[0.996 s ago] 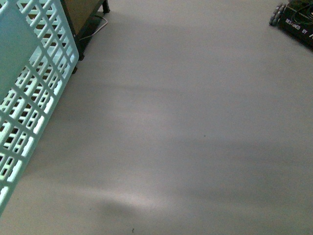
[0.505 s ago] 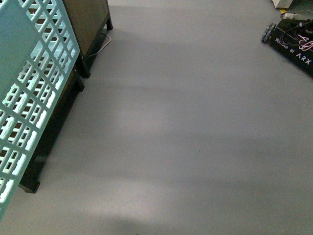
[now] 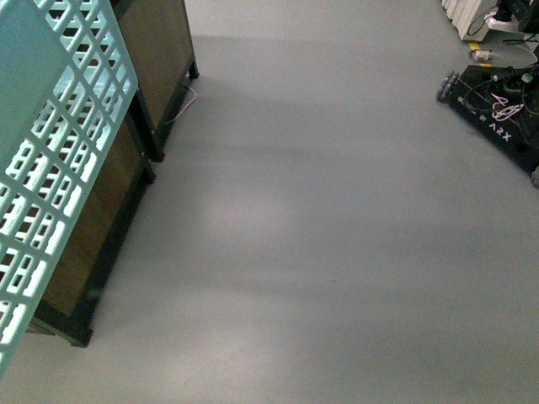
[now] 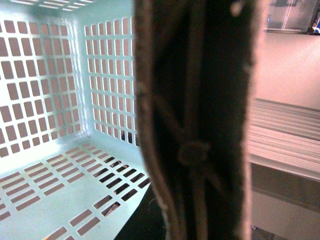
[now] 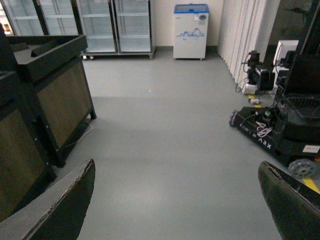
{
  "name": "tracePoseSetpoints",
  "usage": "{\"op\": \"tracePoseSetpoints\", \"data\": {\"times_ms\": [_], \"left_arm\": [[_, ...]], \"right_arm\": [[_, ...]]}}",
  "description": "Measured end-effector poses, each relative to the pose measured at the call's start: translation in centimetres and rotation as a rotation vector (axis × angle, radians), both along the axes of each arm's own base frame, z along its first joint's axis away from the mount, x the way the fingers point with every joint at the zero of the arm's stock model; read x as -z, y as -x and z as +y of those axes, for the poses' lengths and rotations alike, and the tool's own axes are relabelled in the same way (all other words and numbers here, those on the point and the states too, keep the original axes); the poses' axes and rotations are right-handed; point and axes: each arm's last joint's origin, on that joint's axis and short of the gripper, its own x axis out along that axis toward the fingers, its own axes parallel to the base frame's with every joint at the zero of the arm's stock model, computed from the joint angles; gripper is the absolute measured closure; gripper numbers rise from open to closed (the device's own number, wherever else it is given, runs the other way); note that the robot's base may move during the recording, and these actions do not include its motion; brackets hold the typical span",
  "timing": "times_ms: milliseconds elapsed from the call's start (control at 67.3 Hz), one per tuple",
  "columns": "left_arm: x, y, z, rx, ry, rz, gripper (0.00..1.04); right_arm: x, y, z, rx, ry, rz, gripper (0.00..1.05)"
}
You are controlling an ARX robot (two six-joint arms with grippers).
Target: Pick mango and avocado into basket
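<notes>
My right pincer (image 5: 176,165) gapes empty above the floor (image 5: 165,140), while the basket (image 3: 25,76) handle (image 4: 195,125) fills my left wrist view, so I cannot tell my left pincer's grip.

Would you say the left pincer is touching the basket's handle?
Cannot tell: the left wrist view shows the handle close up, but no pincer fingers are in view.

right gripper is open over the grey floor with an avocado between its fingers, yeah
Not quite. The right gripper is open over the grey floor, but there is nothing between its fingers, only bare floor. The right wrist view shows this.
</notes>
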Motion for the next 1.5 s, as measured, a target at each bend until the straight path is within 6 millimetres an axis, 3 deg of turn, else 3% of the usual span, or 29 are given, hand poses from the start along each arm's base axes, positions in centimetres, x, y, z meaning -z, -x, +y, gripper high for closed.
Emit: {"op": "tracePoseSetpoints", "data": {"times_ms": [1501], "left_arm": [[-0.06, 0.01, 0.01, 0.001, -0.001, -0.002, 1.00]], "right_arm": [[0.00, 0.00, 0.01, 0.000, 0.001, 0.000, 0.09]]}}
